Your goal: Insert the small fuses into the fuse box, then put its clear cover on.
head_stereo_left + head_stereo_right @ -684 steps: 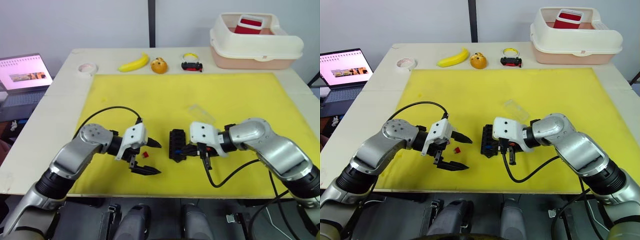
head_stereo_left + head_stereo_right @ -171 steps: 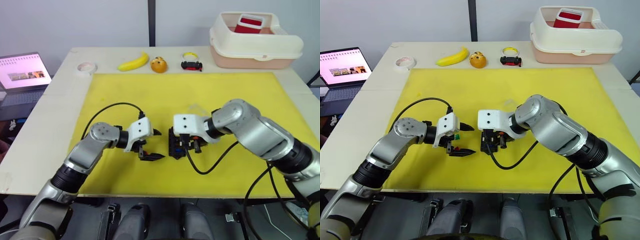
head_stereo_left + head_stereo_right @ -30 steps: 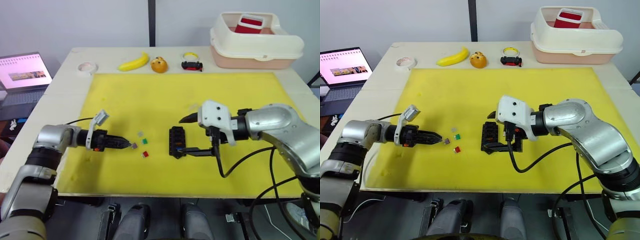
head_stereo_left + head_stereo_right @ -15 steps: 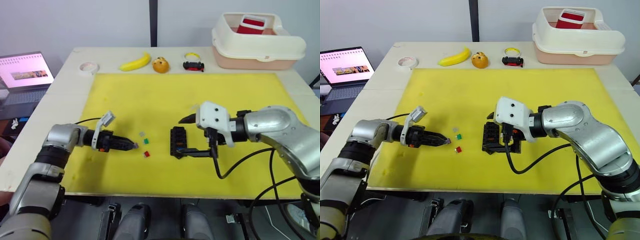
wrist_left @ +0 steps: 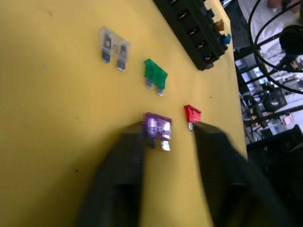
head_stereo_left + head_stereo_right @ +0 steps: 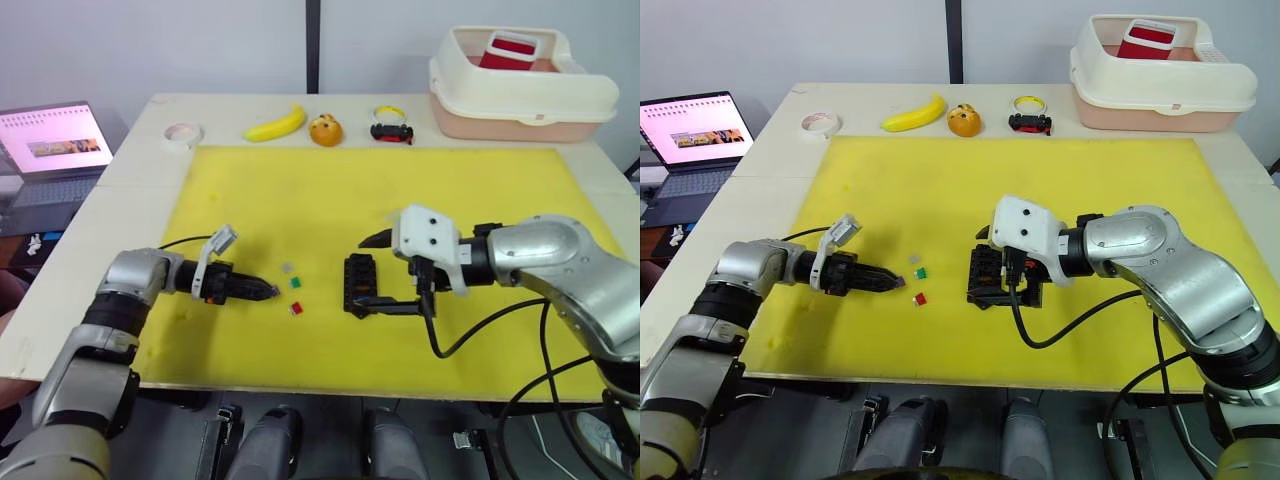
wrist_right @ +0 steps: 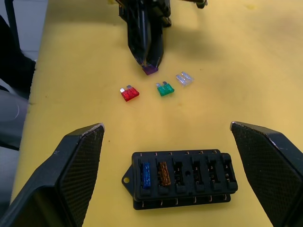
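yellow mat [image 6: 330, 190] on pale table [image 6: 140, 180]. left gripper [image 6: 262, 291] low on mat, fingers close together, tips pointing at small fuses: grey fuse [image 6: 288, 268], green fuse [image 6: 295, 283], red fuse [image 6: 294, 308] loose beside each other. black fuse box [image 6: 356, 284] just past them, between right gripper [image 6: 380, 272] fingers, spread wide. far edge: tape roll [image 6: 182, 134], banana [image 6: 275, 124], orange toy [image 6: 325, 130], toy car [image 6: 391, 131], cream bin [image 6: 520, 85]. laptop [image 6: 55, 150] at left.

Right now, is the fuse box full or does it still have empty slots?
Partly filled. The fuse box holds a blue fuse and a brown fuse at one end; its other slots look empty.
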Controlling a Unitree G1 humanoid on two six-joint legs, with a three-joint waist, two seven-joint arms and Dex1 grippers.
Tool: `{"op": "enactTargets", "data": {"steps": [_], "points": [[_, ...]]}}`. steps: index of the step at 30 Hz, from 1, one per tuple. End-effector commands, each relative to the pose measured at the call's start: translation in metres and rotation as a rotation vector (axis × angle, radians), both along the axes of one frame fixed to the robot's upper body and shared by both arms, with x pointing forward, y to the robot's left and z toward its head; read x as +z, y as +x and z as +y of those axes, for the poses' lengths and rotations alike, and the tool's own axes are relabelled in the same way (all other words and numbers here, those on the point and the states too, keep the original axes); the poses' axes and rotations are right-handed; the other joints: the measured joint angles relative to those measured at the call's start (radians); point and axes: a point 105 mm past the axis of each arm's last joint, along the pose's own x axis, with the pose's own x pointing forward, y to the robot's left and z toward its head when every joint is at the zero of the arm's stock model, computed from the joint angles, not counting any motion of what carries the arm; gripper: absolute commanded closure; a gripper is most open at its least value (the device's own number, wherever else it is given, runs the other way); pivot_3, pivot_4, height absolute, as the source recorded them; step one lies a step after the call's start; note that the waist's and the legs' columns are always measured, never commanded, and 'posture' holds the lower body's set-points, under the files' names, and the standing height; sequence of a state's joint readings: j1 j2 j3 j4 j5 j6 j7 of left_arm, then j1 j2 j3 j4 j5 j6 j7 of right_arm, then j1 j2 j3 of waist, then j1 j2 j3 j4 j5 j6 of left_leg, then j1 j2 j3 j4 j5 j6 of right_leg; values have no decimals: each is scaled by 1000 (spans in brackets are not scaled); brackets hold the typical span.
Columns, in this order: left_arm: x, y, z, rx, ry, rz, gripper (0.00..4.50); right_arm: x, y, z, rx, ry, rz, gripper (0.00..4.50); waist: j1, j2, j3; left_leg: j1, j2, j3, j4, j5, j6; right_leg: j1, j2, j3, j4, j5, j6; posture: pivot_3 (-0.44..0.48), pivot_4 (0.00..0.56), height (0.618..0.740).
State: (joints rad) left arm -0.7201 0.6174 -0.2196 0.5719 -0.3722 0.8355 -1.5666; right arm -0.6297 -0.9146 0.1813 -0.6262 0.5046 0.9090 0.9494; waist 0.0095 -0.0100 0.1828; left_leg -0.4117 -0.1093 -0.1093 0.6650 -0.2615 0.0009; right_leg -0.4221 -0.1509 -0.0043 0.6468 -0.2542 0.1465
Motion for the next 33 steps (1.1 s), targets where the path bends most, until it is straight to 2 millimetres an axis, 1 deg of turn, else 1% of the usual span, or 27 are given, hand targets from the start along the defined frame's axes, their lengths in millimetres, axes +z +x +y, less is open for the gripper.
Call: {"op": "enactTargets", "data": {"steps": [1, 8, 11, 16, 17, 21, 24, 28, 31, 33], "points": [[-13, -3, -1, 6, 18, 43, 4486, 5, -3, 3, 18, -3, -44, 0, -1, 0, 0, 0, 0, 0, 0, 0, 0, 0, 0, 0, 0, 0, 0, 0, 150, 740], [-16, -3, 6, 38, 20, 50, 4486, 4, -3, 3, 18, -7, -45, 0, -3, 0, 0, 0, 0, 0, 0, 0, 0, 0, 0, 0, 0, 0, 0, 0, 150, 740], [-9, -1, 8, 54, -1, 33, 4486, 4, -3, 3, 21, -6, -46, 0, -5, 0, 0, 0, 0, 0, 0, 0, 0, 0, 0, 0, 1, 0, 0, 0, 150, 740], [24, -3, 10, 62, -88, -45, 4486, 7, -9, 8, 29, 39, 5, 0, -13, 0, 0, 0, 1, 0, 0, 0, 0, 0, 0, 0, 1, 0, 0, 0, 150, 740], [35, -4, 11, 62, -111, -77, 4486, 9, -10, 10, 26, 65, 30, 0, -18, 0, 0, 0, 1, 0, 0, 0, 0, -1, 1, 0, 1, 0, 0, 0, 150, 740], [87, -17, 11, 57, -212, -214, 4486, 16, -9, 19, -16, 175, 144, 0, -23, -1, 0, 0, 2, -2, -1, 0, 0, -2, 1, 0, 1, 0, 0, 0, 150, 740], [115, -31, 7, 41, -251, -306, 4486, 22, -8, 30, -34, 251, 224, 0, -23, 0, 0, 0, 2, -2, -2, 0, -1, -2, 1, 0, 1, 0, 0, 0, 150, 740], [135, -45, -3, 14, -283, -375, 4486, 34, -9, 44, -22, 354, 300, 0, -21, 0, 0, 0, 1, -2, -2, 1, -2, -2, 0, 0, 1, 0, 0, 0, 150, 740], [140, -52, -12, -10, -295, -400, 4486, 42, -8, 50, -21, 412, 356, 0, -20, 0, 0, 0, 1, -2, -2, 2, -3, -1, 0, 0, 1, 0, 0, 0, 150, 740], [141, -52, -16, -12, -300, -402, 4486, 43, -8, 52, -22, 427, 379, 0, -20, 0, 0, 0, 1, -2, -2, 4, -7, -1, 0, 0, 1, 0, 0, 0, 150, 740]]}}
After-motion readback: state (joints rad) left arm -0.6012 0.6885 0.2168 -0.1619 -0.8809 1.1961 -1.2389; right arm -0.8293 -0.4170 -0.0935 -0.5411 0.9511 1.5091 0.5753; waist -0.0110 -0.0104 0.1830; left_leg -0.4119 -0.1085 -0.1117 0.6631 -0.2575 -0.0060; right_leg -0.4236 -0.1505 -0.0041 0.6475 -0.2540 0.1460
